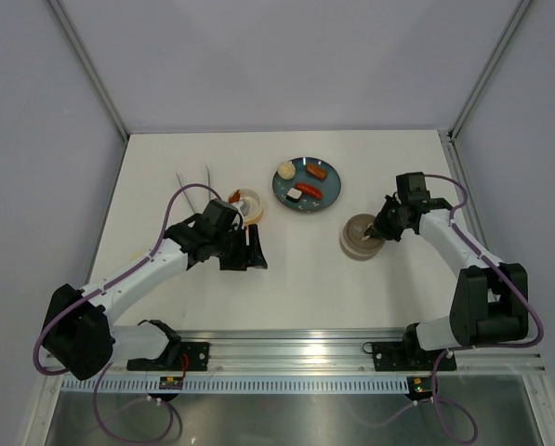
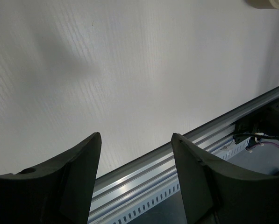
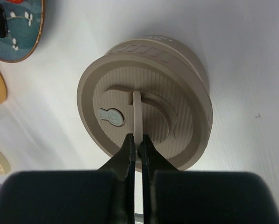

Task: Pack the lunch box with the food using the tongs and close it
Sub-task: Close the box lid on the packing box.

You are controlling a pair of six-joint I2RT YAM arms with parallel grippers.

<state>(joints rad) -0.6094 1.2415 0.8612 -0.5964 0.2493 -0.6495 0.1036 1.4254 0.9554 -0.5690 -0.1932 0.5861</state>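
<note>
Beige lid (image 3: 153, 93), right of centre, pinched by its upright handle (image 3: 137, 112) in right gripper (image 3: 138, 148); left gripper (image 2: 135, 137) open, empty; food (image 1: 309, 190) on teal plate (image 1: 328, 186), far centre; tongs (image 1: 210, 178) far left.

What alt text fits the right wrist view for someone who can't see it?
The right hand is pinched shut on the thin upright handle of a round beige lid on a beige tub. The edge of a teal plate shows at top left.
</note>
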